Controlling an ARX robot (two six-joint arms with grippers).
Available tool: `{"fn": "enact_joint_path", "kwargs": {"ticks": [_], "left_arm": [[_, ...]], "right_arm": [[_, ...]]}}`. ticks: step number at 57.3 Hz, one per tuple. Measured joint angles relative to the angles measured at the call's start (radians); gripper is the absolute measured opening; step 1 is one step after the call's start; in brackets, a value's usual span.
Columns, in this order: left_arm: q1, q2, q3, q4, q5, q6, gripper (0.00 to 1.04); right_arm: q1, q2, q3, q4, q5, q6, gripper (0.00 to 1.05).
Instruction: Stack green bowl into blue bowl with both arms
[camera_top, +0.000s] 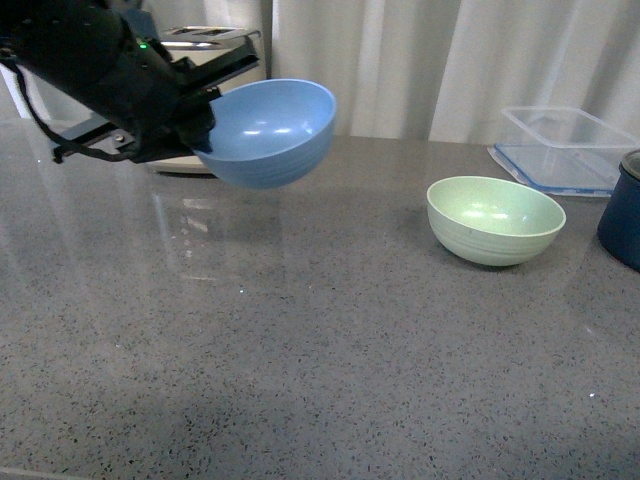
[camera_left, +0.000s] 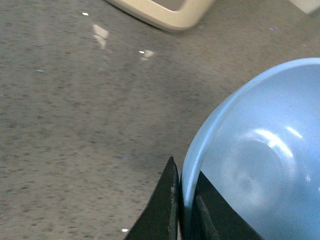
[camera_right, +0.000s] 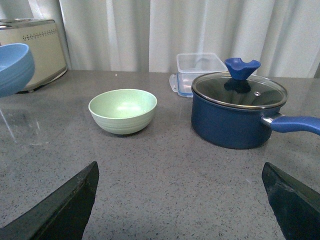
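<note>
My left gripper (camera_top: 205, 115) is shut on the rim of the blue bowl (camera_top: 272, 130) and holds it tilted, well above the grey counter at the back left. In the left wrist view its fingers (camera_left: 165, 210) pinch the bowl's rim (camera_left: 200, 150). The green bowl (camera_top: 495, 219) stands upright on the counter to the right, apart from the blue one; it also shows in the right wrist view (camera_right: 123, 110). My right gripper (camera_right: 182, 200) is open and empty, low over the counter, short of the green bowl. The blue bowl's edge shows there too (camera_right: 15, 67).
A dark navy pot (camera_right: 237, 117) with a glass lid and blue handle stands right of the green bowl. A clear plastic container (camera_top: 565, 148) sits behind it. A cream toaster (camera_top: 205, 60) stands at the back left. A white curtain hangs behind.
</note>
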Motion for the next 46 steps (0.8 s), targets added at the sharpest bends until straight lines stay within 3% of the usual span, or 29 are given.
{"fn": "enact_joint_path", "kwargs": {"ticks": [15, 46], "left_arm": [[-0.082, 0.132, 0.102, -0.046, -0.019, -0.016, 0.04], [-0.125, 0.285, 0.241, -0.102, -0.049, -0.023, 0.04]], "right_arm": [[0.0, 0.0, 0.0, 0.0, 0.0, 0.0, 0.95], [0.0, 0.0, 0.0, 0.0, 0.0, 0.0, 0.95]]}}
